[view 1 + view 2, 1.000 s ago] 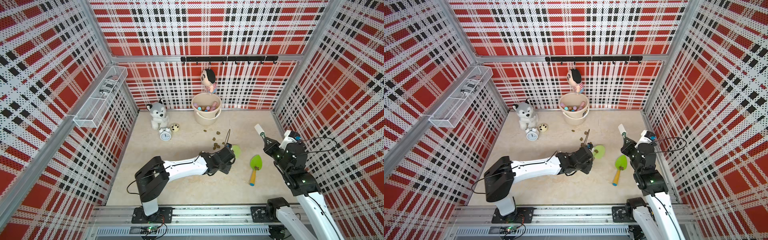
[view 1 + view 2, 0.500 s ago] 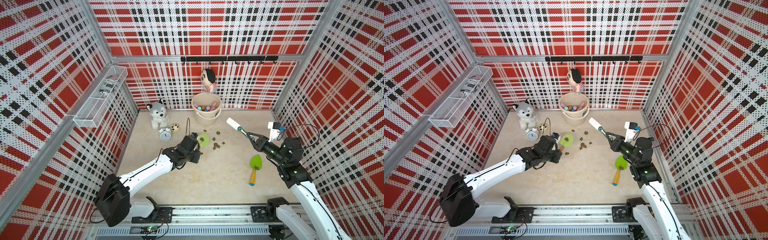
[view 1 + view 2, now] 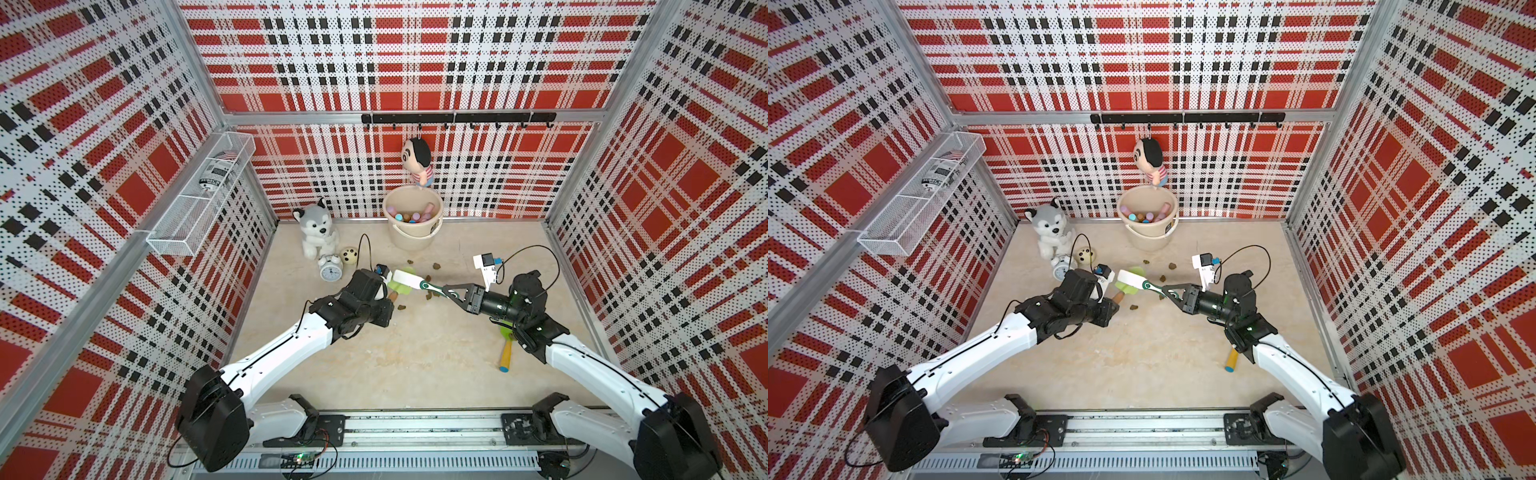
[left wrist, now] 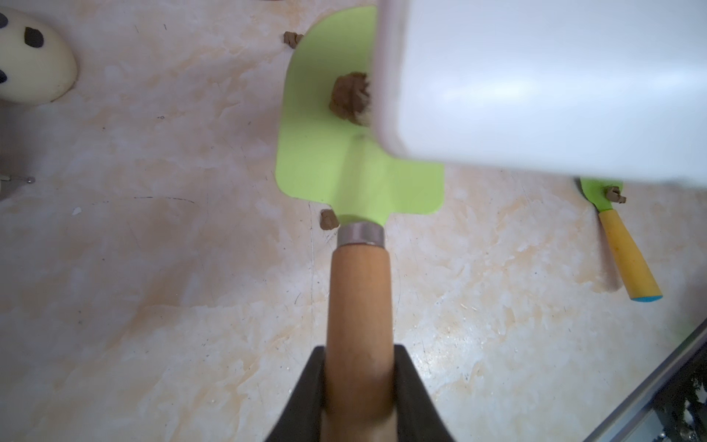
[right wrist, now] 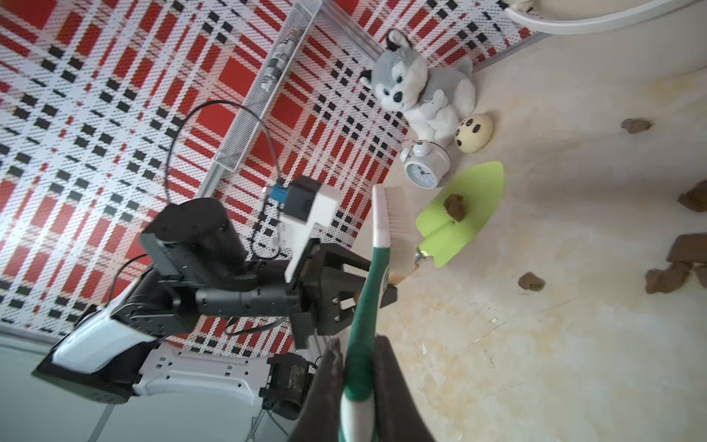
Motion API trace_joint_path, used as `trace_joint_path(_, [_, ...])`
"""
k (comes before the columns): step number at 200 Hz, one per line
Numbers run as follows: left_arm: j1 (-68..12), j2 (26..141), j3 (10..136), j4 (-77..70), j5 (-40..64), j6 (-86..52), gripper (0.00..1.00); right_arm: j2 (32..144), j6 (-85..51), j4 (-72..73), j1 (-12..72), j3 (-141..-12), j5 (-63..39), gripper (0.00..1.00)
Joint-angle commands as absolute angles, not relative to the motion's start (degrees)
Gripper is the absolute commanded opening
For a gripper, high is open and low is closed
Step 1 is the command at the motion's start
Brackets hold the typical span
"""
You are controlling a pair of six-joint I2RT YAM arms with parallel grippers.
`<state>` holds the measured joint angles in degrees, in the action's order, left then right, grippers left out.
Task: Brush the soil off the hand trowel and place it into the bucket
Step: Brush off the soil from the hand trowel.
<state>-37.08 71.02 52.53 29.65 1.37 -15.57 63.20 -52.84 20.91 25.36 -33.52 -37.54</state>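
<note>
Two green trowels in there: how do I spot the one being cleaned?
From the bucket by the back wall, come forward to the left gripper. The trowel it holds has a wooden handle and a soil lump on its blade; the other trowel, on the floor, has a yellow, blue-tipped handle.

I am driving a staged robot lab cell, red plaid perforated walls (image 3: 415,62), aluminium frame (image 3: 195,62), left arm (image 3: 291,349) and right arm (image 3: 590,374) on a front rail (image 3: 415,428), marbled beige desk (image 3: 415,365), plush husky (image 3: 316,232), wire basket (image 3: 199,208).
</note>
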Motion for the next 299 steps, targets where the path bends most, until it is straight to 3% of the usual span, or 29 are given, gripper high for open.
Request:
trace_joint_path(1, [-37.6, 68.9, 53.7, 29.3, 2.1, -14.7, 0.00, 65.6, -54.3, 25.3, 25.6, -32.7, -35.3, 0.00])
trace_joint_path(101, [-39.1, 69.0, 52.2, 28.1, 1.4, -15.8, 0.00, 59.0, -48.2, 13.7, 25.3, -33.0, -21.6, 0.00])
trace_joint_path(134, [-39.5, 68.9, 52.0, 27.3, 1.1, -15.8, 0.00, 57.8, -50.0, 17.7, 25.4, -32.0, -24.0, 0.00])
trace_joint_path(177, [-39.9, 68.2, 51.8, 25.6, -0.3, -16.5, 0.00, 65.5, -57.9, 35.5, 26.6, -29.2, -38.0, 0.00])
trace_joint_path(203, [-39.6, 66.4, 51.2, 23.9, -2.5, -18.2, 0.00, 67.7, -60.7, 39.7, 26.9, -27.5, -37.7, 0.00])
trace_joint_path(299, [-38.4, 61.4, 51.0, 22.2, -1.5, -19.2, 0.00, 58.1, -54.5, 22.7, 20.8, -28.3, -26.9, 0.00])
